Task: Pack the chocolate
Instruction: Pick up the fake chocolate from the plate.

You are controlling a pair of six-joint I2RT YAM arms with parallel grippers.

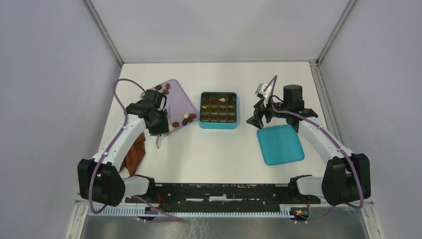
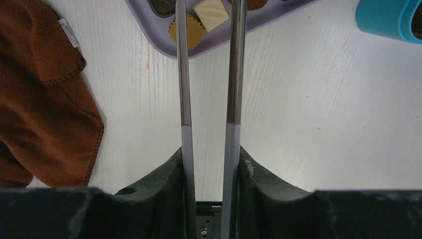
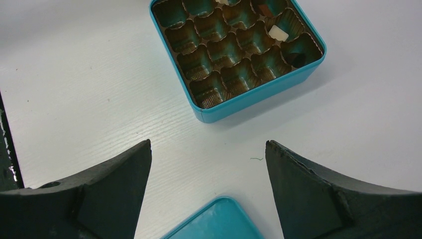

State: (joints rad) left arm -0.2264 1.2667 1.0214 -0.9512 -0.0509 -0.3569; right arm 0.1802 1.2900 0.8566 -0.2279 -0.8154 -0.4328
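Three pale walls; white grained table; chocolate on tray.

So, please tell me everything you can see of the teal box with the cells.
The box is square and teal, with rounded corners; it looks like metal or plastic. Its lid is off and lies flat to its right, apart from it. Inside is a brown-gold insert with a grid of cells, mostly empty; two hold cream pieces, one a dark piece. The box sits flat on the table, right of the tray, touching only the table.
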